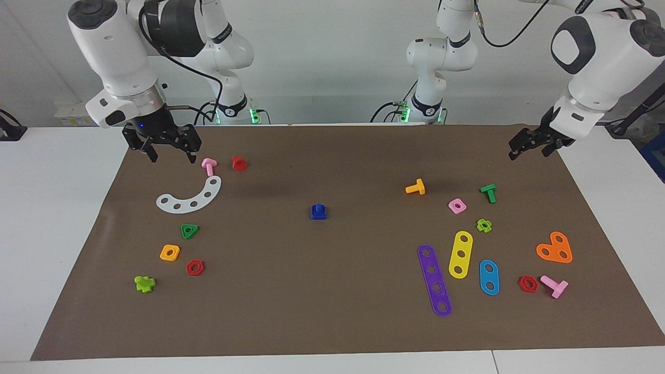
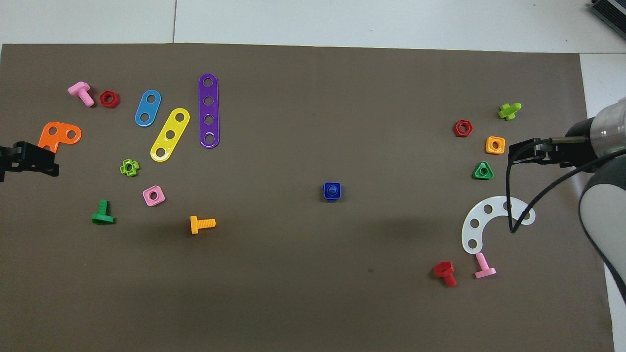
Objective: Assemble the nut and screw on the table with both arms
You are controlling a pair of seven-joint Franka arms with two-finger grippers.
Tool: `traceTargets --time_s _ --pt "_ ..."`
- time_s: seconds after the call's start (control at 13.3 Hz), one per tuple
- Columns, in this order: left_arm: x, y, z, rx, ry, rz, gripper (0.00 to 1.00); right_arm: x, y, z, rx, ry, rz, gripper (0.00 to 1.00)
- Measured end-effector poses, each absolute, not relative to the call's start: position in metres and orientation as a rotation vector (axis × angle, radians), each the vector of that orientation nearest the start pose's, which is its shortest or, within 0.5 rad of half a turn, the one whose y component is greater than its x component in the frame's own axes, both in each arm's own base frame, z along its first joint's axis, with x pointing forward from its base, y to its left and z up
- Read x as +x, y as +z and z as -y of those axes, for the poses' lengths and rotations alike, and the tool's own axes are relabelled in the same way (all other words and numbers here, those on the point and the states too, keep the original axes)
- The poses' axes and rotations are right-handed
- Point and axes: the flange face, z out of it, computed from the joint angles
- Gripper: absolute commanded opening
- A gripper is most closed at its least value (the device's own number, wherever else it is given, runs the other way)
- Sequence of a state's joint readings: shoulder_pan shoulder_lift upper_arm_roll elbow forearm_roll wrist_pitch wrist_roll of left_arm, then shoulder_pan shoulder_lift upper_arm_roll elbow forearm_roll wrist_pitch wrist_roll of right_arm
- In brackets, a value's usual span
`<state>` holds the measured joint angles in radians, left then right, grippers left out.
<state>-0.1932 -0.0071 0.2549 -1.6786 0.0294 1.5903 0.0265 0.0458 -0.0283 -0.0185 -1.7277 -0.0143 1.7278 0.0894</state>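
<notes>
My left gripper [image 1: 530,141] and right gripper [image 1: 162,141] hang open, empty; at mat centre, glossy blue screw [image 1: 318,209] sits in the square nut [image 1: 318,215], stem hidden.

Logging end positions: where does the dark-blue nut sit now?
The nut sits with the screw in it near the mat's middle, apart from the other toys; the orange bolt lies toward the left arm's end.
</notes>
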Motion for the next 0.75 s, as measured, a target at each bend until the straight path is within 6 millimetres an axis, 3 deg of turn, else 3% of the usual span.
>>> traceTargets --time_s 0.38,0.75 --pt "0.535 0.627 -0.006 -3.091 -0.016 -0.054 1.00 0.556 0.578 -0.014 -3.148 -0.042 -0.095 0.97" --pt "0.541 0.634 0.011 -3.087 -0.106 -0.100 1.00 0.556 0.578 -0.014 -3.148 -0.042 -0.095 0.97"
